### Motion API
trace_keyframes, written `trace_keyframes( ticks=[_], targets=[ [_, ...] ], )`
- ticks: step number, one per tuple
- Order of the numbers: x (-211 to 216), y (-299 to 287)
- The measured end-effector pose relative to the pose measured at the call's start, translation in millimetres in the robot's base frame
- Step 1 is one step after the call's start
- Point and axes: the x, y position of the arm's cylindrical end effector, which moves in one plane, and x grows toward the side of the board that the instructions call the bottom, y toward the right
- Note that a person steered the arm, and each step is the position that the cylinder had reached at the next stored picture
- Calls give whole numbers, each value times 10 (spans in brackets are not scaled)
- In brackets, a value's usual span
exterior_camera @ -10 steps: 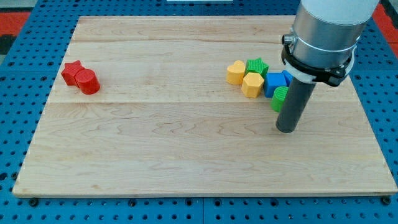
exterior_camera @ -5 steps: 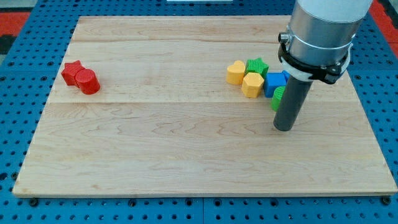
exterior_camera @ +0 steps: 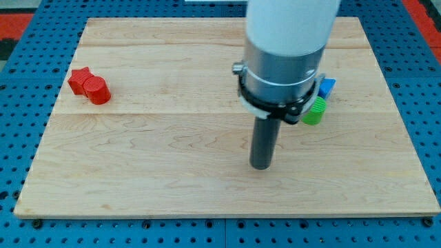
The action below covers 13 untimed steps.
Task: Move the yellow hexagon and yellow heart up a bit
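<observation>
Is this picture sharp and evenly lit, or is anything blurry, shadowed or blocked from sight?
Camera view: lighting is soft and even on the pale wooden board, with no glare; my tip casts only a faint shadow. The red star block looks sharp. The large silver-and-white arm body hides the yellow blocks, leaving the green cylinder block partly visible.

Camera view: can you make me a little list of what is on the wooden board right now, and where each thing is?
board: wooden board on a blue pegboard surface
my tip: on bare wood, toward the view's bottom from the arm's body, touching no block
red blocks: red star and red cylinder, touching, at the view's left
green block: green cylinder, at the view's right of the rod
blue block: blue block, mostly hidden by the arm
yellow blocks: not visible, hidden behind the arm
</observation>
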Motion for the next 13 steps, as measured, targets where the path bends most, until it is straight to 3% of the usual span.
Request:
trace_keyframes(
  ticks=[2, 3, 5, 7, 10, 11, 12, 13],
  targets=[
    [-32, -1243],
    [-32, -1374],
    [88, -1351],
    [124, -793],
    [300, -890],
    [286, -630],
    [6, -113],
    [-232, -7]
  ],
)
